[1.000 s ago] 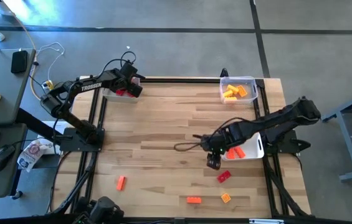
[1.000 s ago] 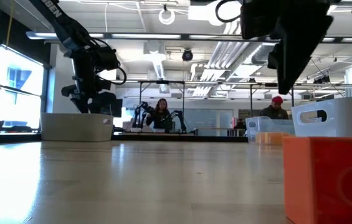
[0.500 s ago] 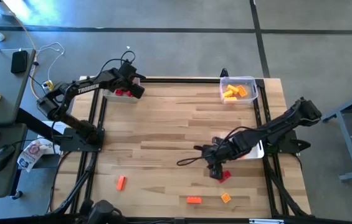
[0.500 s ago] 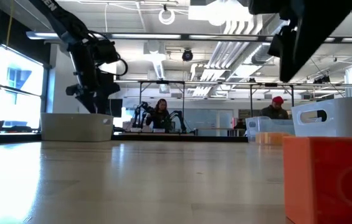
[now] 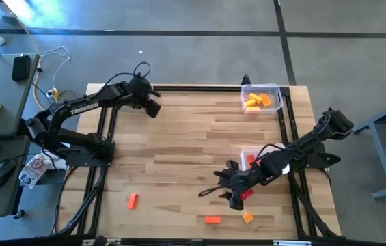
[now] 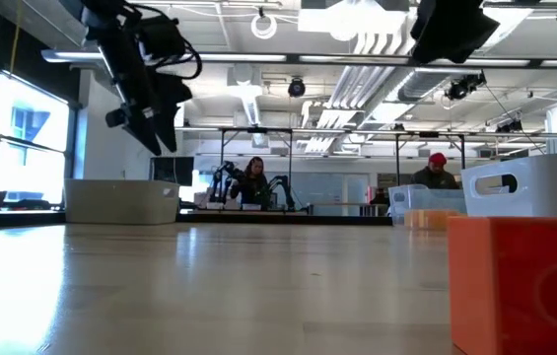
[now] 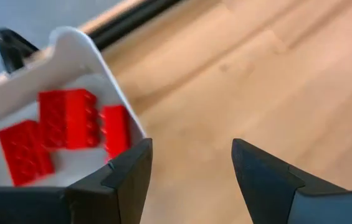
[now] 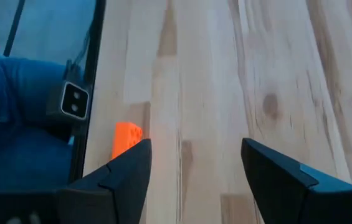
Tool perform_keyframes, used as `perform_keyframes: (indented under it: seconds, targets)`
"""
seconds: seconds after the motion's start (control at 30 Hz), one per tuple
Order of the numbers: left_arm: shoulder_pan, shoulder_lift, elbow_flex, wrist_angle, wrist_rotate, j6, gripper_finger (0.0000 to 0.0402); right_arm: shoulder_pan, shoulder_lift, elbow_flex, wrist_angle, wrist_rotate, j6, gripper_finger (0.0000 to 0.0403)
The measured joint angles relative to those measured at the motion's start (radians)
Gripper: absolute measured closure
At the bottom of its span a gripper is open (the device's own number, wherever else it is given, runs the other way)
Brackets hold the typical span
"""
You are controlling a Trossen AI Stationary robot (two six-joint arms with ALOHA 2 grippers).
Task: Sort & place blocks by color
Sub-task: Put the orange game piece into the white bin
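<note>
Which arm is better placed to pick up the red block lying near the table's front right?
The right. Its open gripper hangs almost at the red block. The left gripper, also open and empty, is far off, near the back left corner by the bin of red blocks.

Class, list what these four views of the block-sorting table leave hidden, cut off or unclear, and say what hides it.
1. High view: the small red plastic block is partly covered by the right gripper.
2. High view: the left arm hides the white plastic bin with the red bricks.
3. Low view: the orange block is cut by the picture's edges.
4. Right wrist view: an orange brick sits partly behind a finger.
</note>
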Motion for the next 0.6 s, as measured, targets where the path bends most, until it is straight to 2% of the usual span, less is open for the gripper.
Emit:
perform_keyframes:
  seconds: [0.33,0.6]
  targets:
    - [-0.196,-0.053,0.0,-0.086,-0.001,-0.102,0.0195,0.09,0.117,0.0,0.181,0.017,-0.118,0.0169]
    - [-0.288,-0.052,0.0,-0.089,-0.023,-0.165,0.0195,0.147,0.205,0.0,0.272,0.016,-0.065,0.0169]
